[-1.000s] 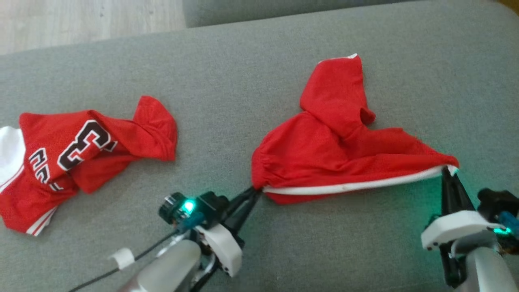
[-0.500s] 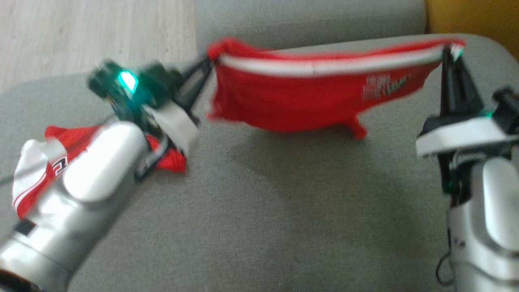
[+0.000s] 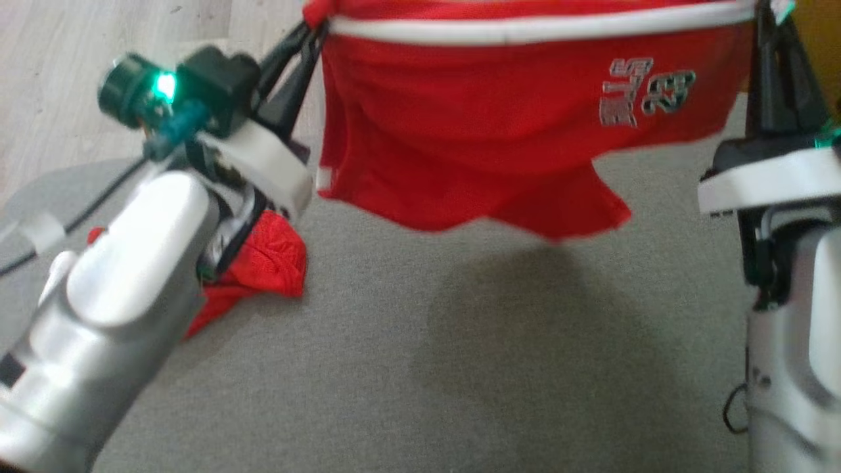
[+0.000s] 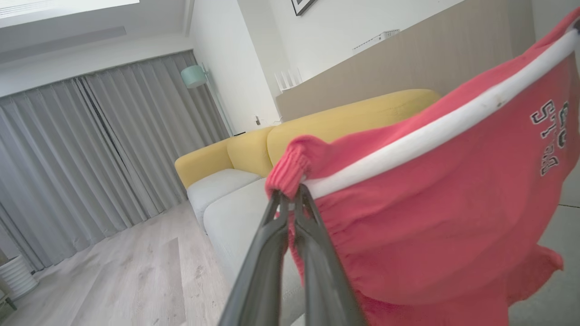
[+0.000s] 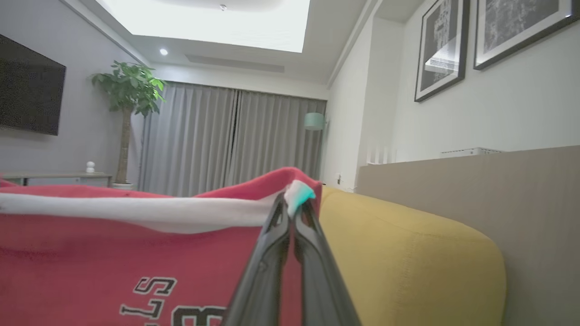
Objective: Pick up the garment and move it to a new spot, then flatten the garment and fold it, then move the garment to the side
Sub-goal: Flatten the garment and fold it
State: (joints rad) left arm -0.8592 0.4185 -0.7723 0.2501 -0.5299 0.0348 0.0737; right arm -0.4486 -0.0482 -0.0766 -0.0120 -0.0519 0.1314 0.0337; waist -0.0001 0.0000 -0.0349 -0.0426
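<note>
The garment is a pair of red shorts with a white side stripe and a printed number. It hangs in the air above the grey sofa seat, stretched between both grippers. My left gripper is shut on the waistband's upper corner, seen up close in the left wrist view. My right gripper is shut on the corner of one leg hem, where a white tag sticks out above the fingers. The other leg dangles free.
A second red garment lies on the seat, mostly hidden behind my left forearm. Wooden floor lies beyond the seat's far left edge. A yellow sofa stands to the right. The shorts cast a shadow on the seat.
Both grippers have lifted the shorts off the seat and raised them, side stripe stretched flat between them. The shorts now hang open with the printed number facing me. The head camera has also shifted.
</note>
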